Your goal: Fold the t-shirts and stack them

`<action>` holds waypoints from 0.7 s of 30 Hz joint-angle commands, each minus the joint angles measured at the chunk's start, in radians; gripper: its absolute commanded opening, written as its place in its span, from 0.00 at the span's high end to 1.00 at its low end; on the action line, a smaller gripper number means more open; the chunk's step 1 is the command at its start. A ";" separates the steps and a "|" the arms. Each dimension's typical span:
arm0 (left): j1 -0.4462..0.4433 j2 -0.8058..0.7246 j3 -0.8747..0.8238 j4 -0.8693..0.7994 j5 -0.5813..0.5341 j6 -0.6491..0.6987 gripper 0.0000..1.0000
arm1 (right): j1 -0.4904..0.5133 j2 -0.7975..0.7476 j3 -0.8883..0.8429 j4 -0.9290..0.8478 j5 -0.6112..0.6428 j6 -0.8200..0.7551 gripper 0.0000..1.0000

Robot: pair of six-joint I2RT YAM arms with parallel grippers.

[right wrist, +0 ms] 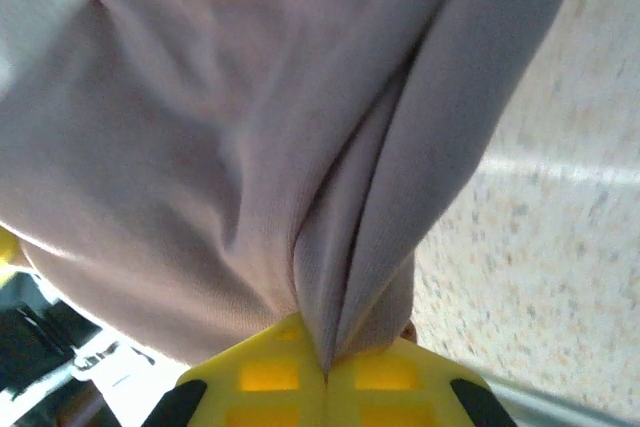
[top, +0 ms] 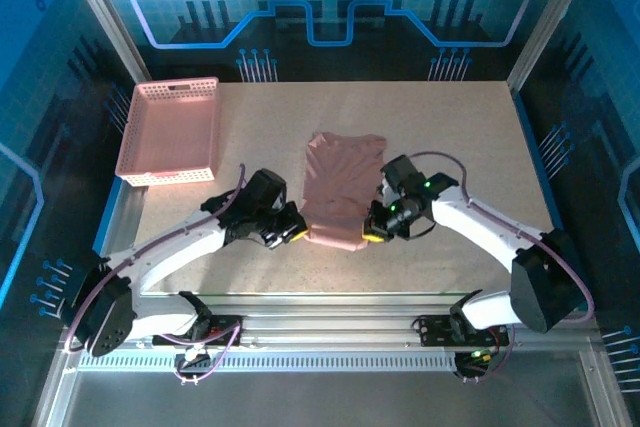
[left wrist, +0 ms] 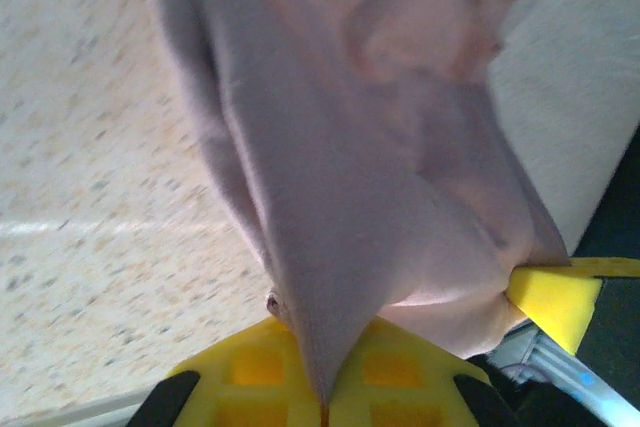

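A dusty-pink t-shirt [top: 340,190] lies folded into a narrow strip in the middle of the table. My left gripper [top: 296,231] is shut on its near left corner, and my right gripper [top: 372,231] is shut on its near right corner. In the left wrist view the pink fabric [left wrist: 380,177] runs down into the closed yellow jaws of the left gripper [left wrist: 327,409]. The right wrist view has bunched folds of the same t-shirt [right wrist: 250,147] pinched between the closed yellow jaws of the right gripper [right wrist: 325,375]. The chest print is hidden.
A pink plastic lattice basket [top: 170,132] stands at the back left of the table. The speckled tabletop [top: 470,147] lies bare to the right of the shirt. A metal rail [top: 330,327] runs along the near edge by the arm bases.
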 commanded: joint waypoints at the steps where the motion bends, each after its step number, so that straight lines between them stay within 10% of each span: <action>1: 0.056 0.102 0.136 -0.009 0.014 0.071 1.00 | -0.080 0.088 0.130 -0.023 0.008 -0.062 1.00; 21: 0.310 0.717 0.796 -0.010 0.161 0.245 1.00 | -0.315 0.699 0.801 -0.119 -0.083 -0.199 0.93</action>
